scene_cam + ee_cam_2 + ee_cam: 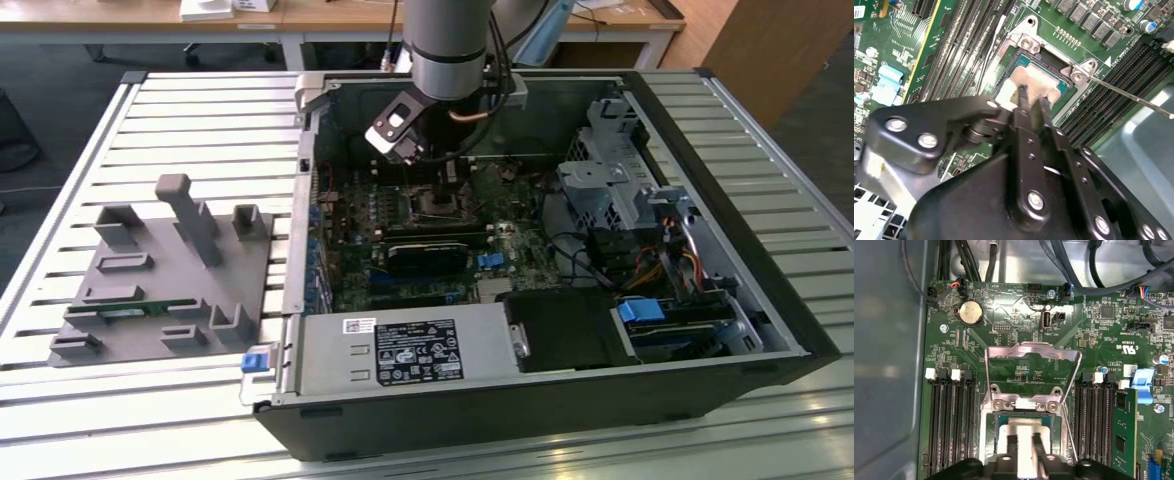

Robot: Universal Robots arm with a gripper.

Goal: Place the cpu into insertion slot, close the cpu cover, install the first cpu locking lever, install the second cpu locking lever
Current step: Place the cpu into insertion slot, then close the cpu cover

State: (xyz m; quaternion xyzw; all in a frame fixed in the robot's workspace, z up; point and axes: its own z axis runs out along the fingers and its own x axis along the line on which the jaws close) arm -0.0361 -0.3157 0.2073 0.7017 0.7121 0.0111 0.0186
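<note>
Tool (1034,98) is hanging low over the slot (431,205) inside the open case (534,410). Its fingers (1012,447) are standing a narrow gap apart and gripping nothing.

Cpu (1043,79) is lying flat in the slot, silver top up, with its green edge showing inside the metal rim. In both wrist views the fingertips are sitting right over the cpu's top. Can't tell whether they are touching it.

Cover (1030,346) is standing swung up off the slot, hinged along one edge, not closed. Green board is showing through its window cut-out.

A thin wire lever (1134,99) is sticking out unlatched beside the slot, running over the RAM slots (951,425).

Case is lying on its side on the slatted tabletop (200,110), with the arm reaching in from above at the far end. A grey fixture (174,270) is sitting on the tabletop near the case, on the exterior view's left.
</note>
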